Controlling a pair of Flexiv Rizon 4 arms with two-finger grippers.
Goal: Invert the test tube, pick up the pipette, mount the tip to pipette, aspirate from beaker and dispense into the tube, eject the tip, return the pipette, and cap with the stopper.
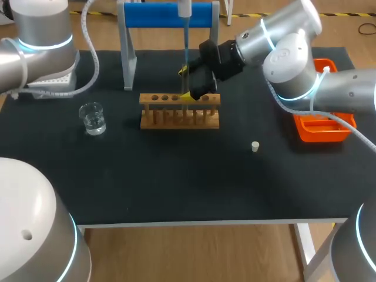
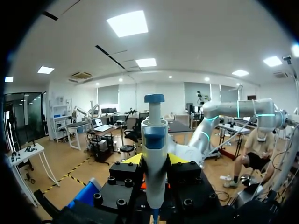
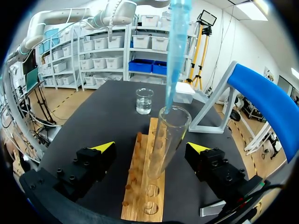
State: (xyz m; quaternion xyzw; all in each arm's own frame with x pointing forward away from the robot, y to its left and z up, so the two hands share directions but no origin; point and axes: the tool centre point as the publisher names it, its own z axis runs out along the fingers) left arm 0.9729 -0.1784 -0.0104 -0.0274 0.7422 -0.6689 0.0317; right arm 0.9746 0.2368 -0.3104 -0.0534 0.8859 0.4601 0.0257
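Observation:
My left gripper (image 2: 155,159) is shut on the white and blue pipette (image 2: 154,154), which stands upright between its fingers. In the head view the pipette (image 1: 184,8) hangs over the wooden rack (image 1: 179,111), its long blue tip (image 1: 185,47) pointing down. A clear test tube (image 3: 168,140) stands upright in the rack (image 3: 142,191), and the blue tip (image 3: 176,51) reaches into its mouth. My right gripper (image 3: 152,151) is open, one finger on each side of the tube and apart from it. In the head view the right gripper (image 1: 187,84) sits just behind the rack.
A glass beaker (image 1: 93,118) of clear liquid stands left of the rack. A small white stopper (image 1: 255,146) lies on the black mat to the right. An orange tray (image 1: 320,130) is at the far right. The blue-topped stand (image 1: 167,14) rises behind the rack.

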